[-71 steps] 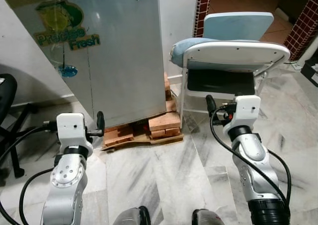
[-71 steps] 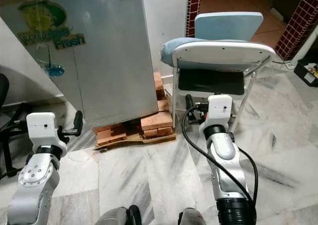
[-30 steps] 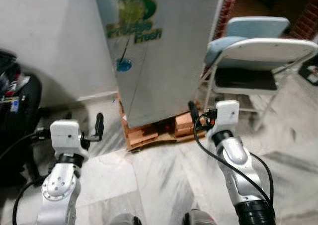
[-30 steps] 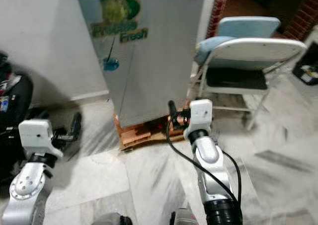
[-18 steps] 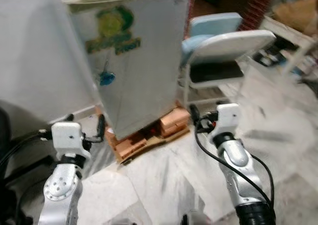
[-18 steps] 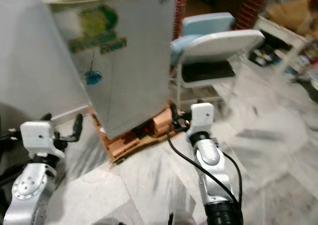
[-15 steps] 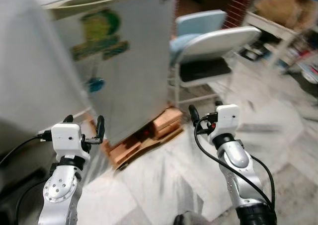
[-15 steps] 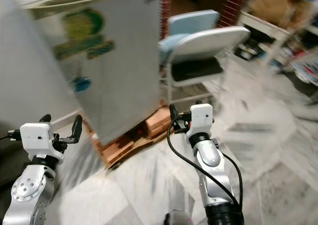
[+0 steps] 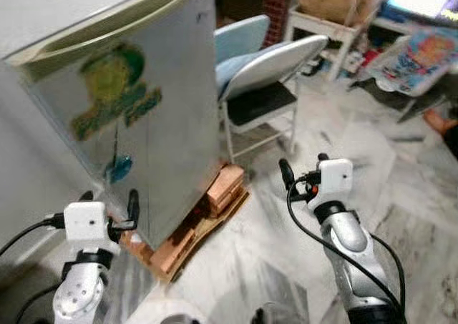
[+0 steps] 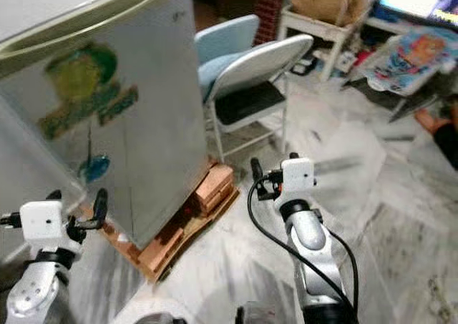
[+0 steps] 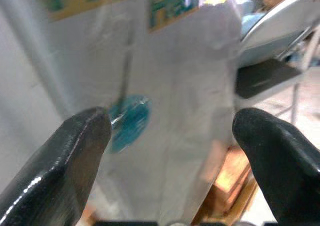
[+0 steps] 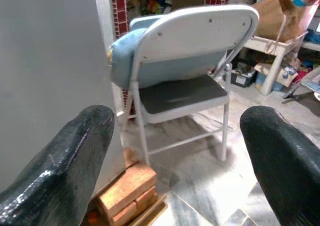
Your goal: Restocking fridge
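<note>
- We are facing the fridge (image 9: 136, 116) at an angle; it is standing shut on bricks (image 9: 223, 188), with a green sticker (image 9: 114, 95) on its face.
- The view has swung since a couple of seconds ago: the fridge was square ahead, and now it is sitting to our left, with more room showing to the right. We judge the camera turned and the things stayed put.
- The chair (image 9: 268, 66) is standing just beside the fridge, and a white table (image 9: 336, 23) with clutter is coming into view behind it.
- Left gripper (image 9: 109, 204) is hovering low near the fridge's bottom corner, fingers (image 11: 75, 156) spread apart and holding nothing.
- Right gripper (image 9: 300, 172) is hanging over bare floor (image 9: 286, 267), fingers (image 12: 280, 156) apart too, pointing toward the chair and bricks.
- No goods are in hand and the door is closed, so restocking is not yet started; we judge we are turning to fetch items or find the door side.
</note>
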### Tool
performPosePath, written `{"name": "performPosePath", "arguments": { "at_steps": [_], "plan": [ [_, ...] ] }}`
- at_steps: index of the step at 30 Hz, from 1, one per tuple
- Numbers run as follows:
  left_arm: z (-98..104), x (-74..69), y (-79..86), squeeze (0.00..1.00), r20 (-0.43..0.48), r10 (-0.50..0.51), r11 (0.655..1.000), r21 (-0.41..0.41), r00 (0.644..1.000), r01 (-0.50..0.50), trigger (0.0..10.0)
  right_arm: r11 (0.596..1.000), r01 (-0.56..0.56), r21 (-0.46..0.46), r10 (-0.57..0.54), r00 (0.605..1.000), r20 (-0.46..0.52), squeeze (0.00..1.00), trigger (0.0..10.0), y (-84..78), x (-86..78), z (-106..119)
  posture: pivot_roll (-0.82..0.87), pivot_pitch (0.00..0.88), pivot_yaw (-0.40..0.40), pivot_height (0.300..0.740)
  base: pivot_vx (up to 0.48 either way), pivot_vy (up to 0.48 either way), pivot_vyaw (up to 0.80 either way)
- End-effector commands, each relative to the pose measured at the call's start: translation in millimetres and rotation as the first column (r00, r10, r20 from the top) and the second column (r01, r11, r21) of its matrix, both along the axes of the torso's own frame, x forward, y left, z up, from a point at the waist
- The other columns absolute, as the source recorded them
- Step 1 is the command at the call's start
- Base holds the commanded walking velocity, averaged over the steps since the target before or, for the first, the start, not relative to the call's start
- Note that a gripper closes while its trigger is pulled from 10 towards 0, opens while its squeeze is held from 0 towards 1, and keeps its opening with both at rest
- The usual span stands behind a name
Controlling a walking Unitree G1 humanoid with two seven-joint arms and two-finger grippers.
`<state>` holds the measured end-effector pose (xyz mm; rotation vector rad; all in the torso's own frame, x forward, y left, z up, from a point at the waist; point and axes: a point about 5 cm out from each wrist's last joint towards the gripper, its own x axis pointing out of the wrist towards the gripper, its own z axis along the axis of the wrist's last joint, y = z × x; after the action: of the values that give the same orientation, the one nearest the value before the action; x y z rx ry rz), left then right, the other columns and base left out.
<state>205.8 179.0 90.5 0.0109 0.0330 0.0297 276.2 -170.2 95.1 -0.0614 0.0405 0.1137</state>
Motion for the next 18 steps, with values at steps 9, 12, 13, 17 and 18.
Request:
{"name": "performPosePath", "arguments": {
  "at_steps": [9,12,13,17,18],
  "plan": [
    [5.8,-2.5,15.3,0.00,0.018,0.070,0.996,0.059,0.997,-0.071,10.0,0.999,-0.040,0.002,0.040,0.998,0.053,0.00,10.0,11.5,13.8,16.1,0.01,0.103,0.019,0.740,0.000,0.252,0.00],
    [7.4,-2.8,16.5,0.00,0.025,0.088,0.994,0.063,0.996,-0.090,10.0,0.998,-0.056,0.002,0.056,0.997,0.055,0.00,10.0,14.7,16.6,17.6,0.01,0.104,0.008,0.740,0.000,0.000,0.00],
    [7.9,-3.2,16.7,0.00,0.026,0.091,0.994,0.063,0.996,-0.092,10.0,0.998,-0.061,0.003,0.061,0.996,0.057,0.00,10.0,15.8,17.3,18.3,0.01,0.104,0.008,0.740,0.000,0.000,0.00],
    [6.1,-6.2,17.1,0.00,0.018,0.108,0.992,0.058,0.994,-0.109,10.0,0.997,-0.075,0.003,0.074,0.996,0.053,0.00,10.0,19.6,19.2,17.4,0.02,0.108,-0.003,0.740,0.000,0.000,0.00],
    [5.5,-6.7,17.0,0.00,0.014,0.112,0.992,0.056,0.994,-0.113,10.0,0.997,-0.076,0.003,0.076,0.996,0.052,0.00,10.0,20.0,19.3,17.1,0.02,0.108,-0.003,0.740,0.000,0.000,0.00]
  ]
}}
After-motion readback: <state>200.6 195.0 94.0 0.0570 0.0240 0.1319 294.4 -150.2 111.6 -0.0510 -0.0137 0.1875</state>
